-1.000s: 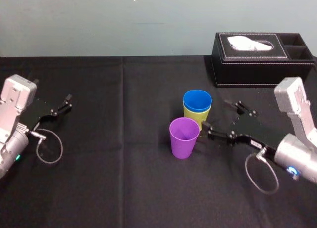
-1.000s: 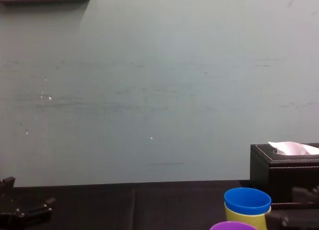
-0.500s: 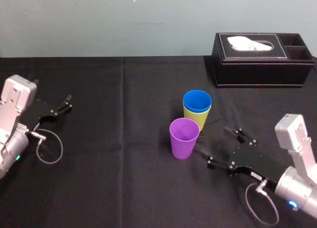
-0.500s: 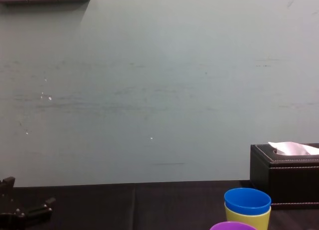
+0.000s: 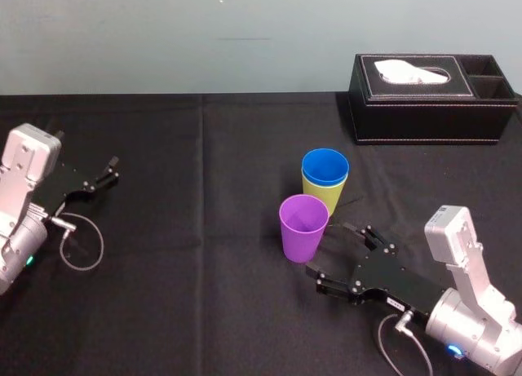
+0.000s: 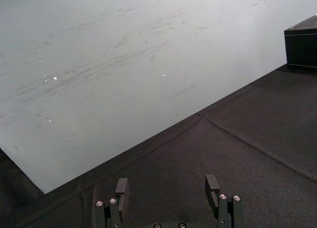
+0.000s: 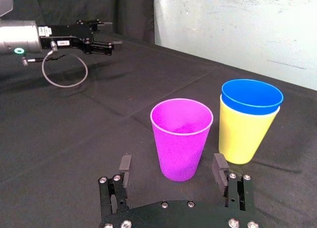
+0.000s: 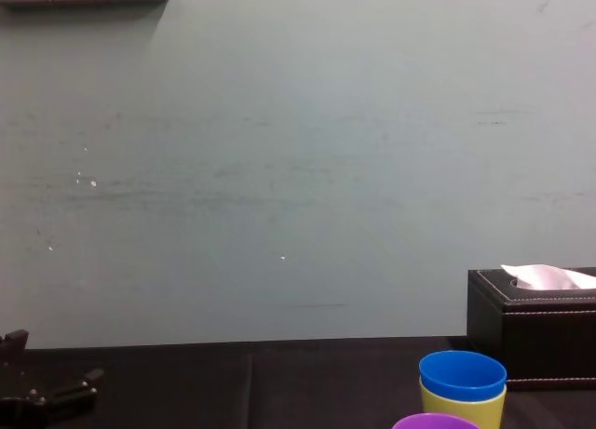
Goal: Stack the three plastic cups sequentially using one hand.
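Observation:
The blue cup (image 5: 325, 165) sits nested inside the yellow-green cup (image 5: 326, 195) at the table's middle right. The purple cup (image 5: 303, 227) stands upright just in front and to the left of that pair. My right gripper (image 5: 338, 254) is open, low over the cloth on the near right side of the purple cup. In the right wrist view the purple cup (image 7: 181, 139) stands just beyond the spread fingers (image 7: 220, 164), apart from both, with the yellow-green cup (image 7: 245, 136) and the blue cup (image 7: 251, 97) behind it. My left gripper (image 5: 102, 176) rests open at the far left.
A black tissue box (image 5: 432, 99) stands at the back right, behind the cups. Black cloth (image 5: 204, 294) covers the table. A pale wall (image 8: 298, 168) rises behind the table's far edge. The left gripper (image 6: 167, 186) has nothing between its fingers.
My right gripper has drawn back from beside the blue and yellow-green stack, toward the near edge and left, and now faces the purple cup. It stayed open. The cups and left arm have not moved.

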Controlling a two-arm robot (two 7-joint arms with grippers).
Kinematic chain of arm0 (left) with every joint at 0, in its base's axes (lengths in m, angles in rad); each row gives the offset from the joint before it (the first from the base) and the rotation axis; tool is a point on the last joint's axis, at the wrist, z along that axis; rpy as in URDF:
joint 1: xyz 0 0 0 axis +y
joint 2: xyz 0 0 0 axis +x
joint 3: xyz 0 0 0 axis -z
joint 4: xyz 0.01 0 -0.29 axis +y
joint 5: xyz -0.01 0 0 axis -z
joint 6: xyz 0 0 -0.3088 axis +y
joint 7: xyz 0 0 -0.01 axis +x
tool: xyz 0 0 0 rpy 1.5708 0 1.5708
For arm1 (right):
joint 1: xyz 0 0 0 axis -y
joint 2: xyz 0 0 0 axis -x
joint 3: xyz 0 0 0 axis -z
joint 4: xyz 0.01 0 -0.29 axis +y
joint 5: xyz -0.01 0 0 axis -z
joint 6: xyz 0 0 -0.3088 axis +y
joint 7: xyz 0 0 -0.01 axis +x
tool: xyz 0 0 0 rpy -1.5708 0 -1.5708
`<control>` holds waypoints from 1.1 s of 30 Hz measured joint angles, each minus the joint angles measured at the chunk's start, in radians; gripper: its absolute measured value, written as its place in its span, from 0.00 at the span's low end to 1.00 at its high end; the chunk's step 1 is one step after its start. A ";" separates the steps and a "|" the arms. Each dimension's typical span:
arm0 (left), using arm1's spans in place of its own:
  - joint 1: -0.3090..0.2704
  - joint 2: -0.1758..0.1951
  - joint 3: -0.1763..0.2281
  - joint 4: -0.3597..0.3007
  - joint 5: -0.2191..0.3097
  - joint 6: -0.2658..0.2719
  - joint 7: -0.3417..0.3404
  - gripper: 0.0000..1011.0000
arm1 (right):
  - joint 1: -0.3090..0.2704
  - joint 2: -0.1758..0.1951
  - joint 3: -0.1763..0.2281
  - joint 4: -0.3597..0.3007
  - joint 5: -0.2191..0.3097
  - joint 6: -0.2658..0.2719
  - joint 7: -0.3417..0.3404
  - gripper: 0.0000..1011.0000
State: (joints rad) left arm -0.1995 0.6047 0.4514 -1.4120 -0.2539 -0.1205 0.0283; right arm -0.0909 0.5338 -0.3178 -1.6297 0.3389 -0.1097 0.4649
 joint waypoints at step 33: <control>0.000 0.000 0.000 0.000 0.000 0.000 0.000 1.00 | 0.158 -0.110 -0.056 0.151 -0.044 -0.008 0.000 0.99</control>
State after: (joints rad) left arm -0.1995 0.6046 0.4514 -1.4120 -0.2539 -0.1206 0.0283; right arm 0.0672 0.4239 -0.3739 -1.4792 0.2953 -0.1179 0.4650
